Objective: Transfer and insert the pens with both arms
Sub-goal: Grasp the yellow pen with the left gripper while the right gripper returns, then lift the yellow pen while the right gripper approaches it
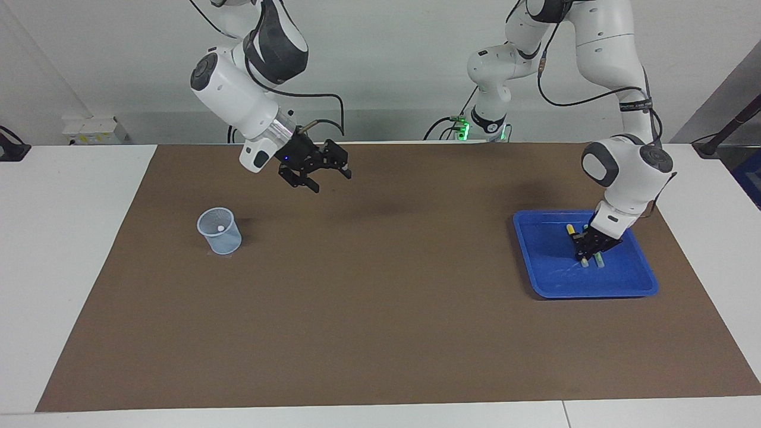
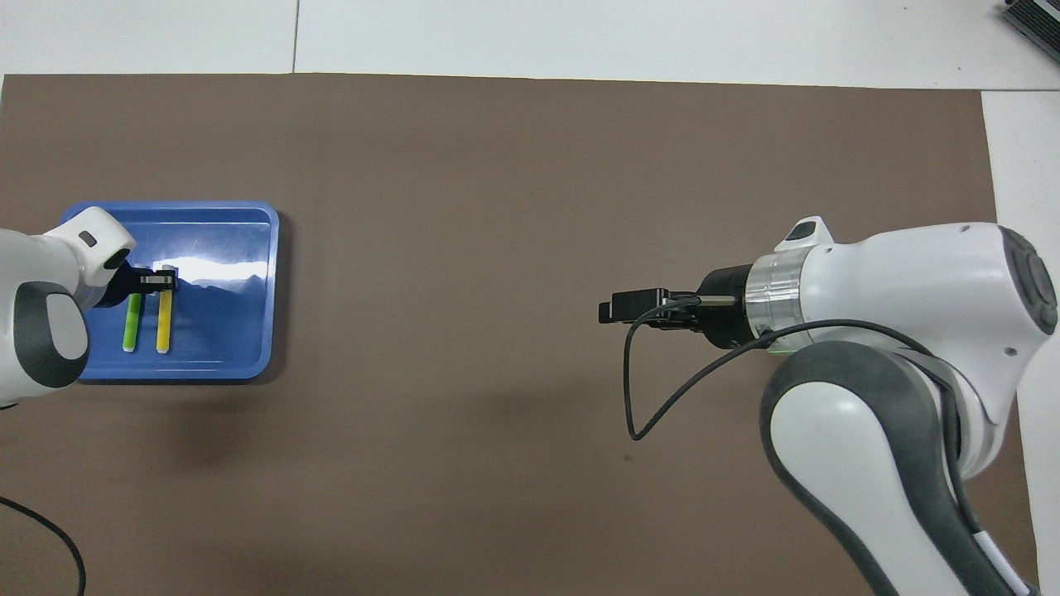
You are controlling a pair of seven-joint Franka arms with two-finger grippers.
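1. Receiving end. The translucent cup [image 1: 219,230] stands upright on the brown mat [image 1: 380,309] toward the right arm's end of the table. A small pale spot shows inside it; what it is cannot be told.

2. Right gripper [image 1: 330,178]. It hangs in the air over bare mat, between the cup and the middle of the table, jaws spread wide and holding nothing. This suits a handover: keep the jaws spread and turned toward the incoming pen until the pen sits between them.

3. Pick-up end. The blue tray [image 1: 594,293] lies toward the left arm's end of the table. In it the yellow pen [image 2: 164,323] and the green pen [image 2: 132,321] lie side by side, close but apart, pale cap ends farther from the robots.

4. Left gripper [image 1: 588,248]. It is down in the tray with its jaws pressed together on the yellow pen near the cap end. The step in hand appears to be the lift.

5. Procedure. Raise straight up until clear of the tray wall before travelling. The grip is off-centre, so the long free end may droop or swing; move slowly. The green pen lies just beside the gripper and could be dragged along.
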